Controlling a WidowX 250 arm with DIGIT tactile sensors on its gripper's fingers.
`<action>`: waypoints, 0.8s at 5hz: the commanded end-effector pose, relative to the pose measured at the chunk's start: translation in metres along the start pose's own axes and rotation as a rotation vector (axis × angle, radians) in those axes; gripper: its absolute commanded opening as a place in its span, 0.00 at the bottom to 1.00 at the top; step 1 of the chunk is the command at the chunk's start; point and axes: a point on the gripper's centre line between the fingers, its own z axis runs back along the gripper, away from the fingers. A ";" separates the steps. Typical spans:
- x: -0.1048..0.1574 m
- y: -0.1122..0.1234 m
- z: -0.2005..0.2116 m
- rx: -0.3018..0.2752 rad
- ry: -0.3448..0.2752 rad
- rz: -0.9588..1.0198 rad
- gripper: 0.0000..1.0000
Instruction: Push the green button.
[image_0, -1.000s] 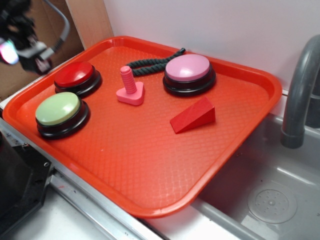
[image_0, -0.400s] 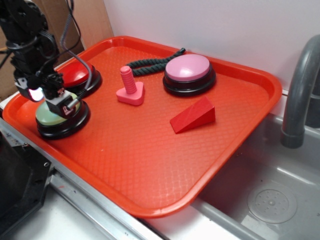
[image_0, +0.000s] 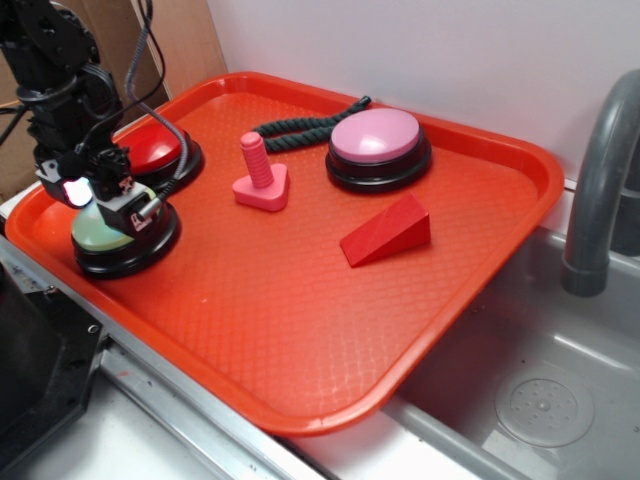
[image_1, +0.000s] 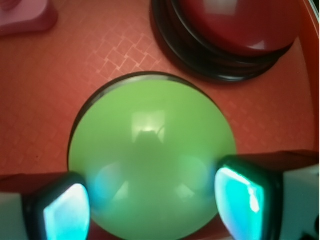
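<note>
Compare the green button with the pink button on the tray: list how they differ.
The green button has a pale-green dome; the pink button has a pink one. The green button sits at the tray's near left corner, the pink button toward the far side. The gripper is directly over the green button; nothing is above the pink button. Both are round domes on black bases.

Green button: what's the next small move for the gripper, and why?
Probably straight down, no sideways correction. In the wrist view the green button sits between the two spread fingers, and in the exterior view the gripper is right over its dome, clear of the red button. Whether it touches yet, I cannot tell.
</note>
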 end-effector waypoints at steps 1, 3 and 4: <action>-0.002 0.010 0.046 -0.006 0.002 0.001 1.00; -0.015 0.019 0.070 0.019 -0.020 0.082 1.00; -0.012 0.019 0.071 0.022 0.017 0.053 1.00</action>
